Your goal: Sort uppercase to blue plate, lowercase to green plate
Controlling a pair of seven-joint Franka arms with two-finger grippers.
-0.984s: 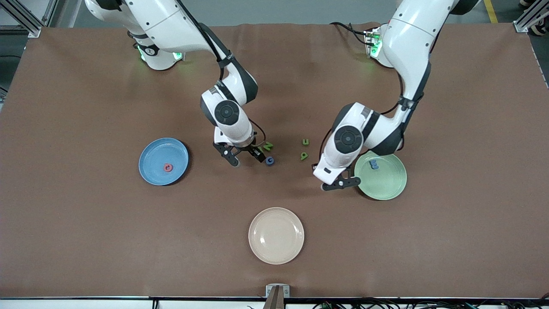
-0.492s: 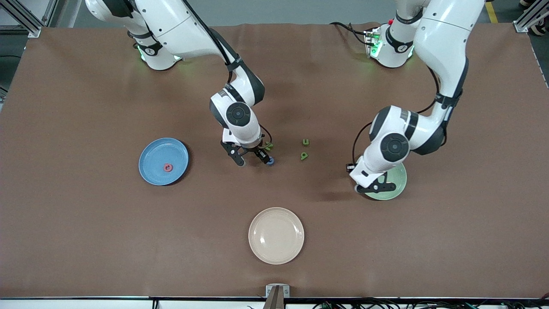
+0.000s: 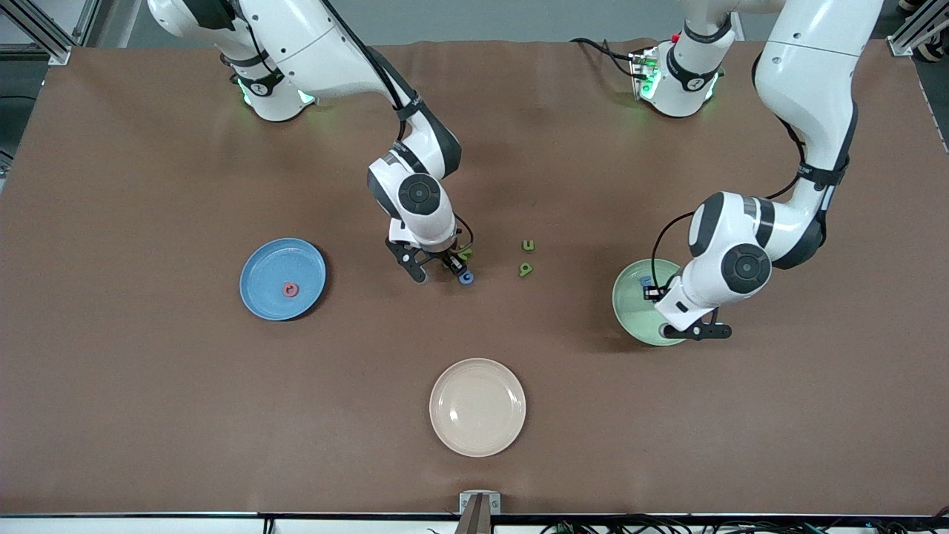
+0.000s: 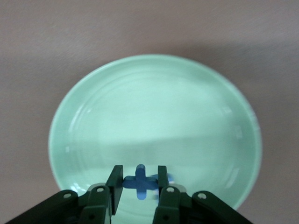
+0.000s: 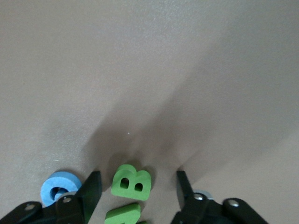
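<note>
The only readable characters are the foam letters themselves: a green B (image 5: 132, 182) and a blue G (image 5: 60, 188) are lying on the brown table (image 3: 148, 415). A blue x (image 4: 141, 182) is showing over the green plate (image 4: 93, 112), and nothing printed is reading anywhere else.

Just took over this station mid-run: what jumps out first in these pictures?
The left gripper hangs over the green plate, shut on a blue x. The right gripper is down at the table's middle, its fingers standing either side of a green B, a blue G beside it. A red Q lies on the blue plate.
</note>
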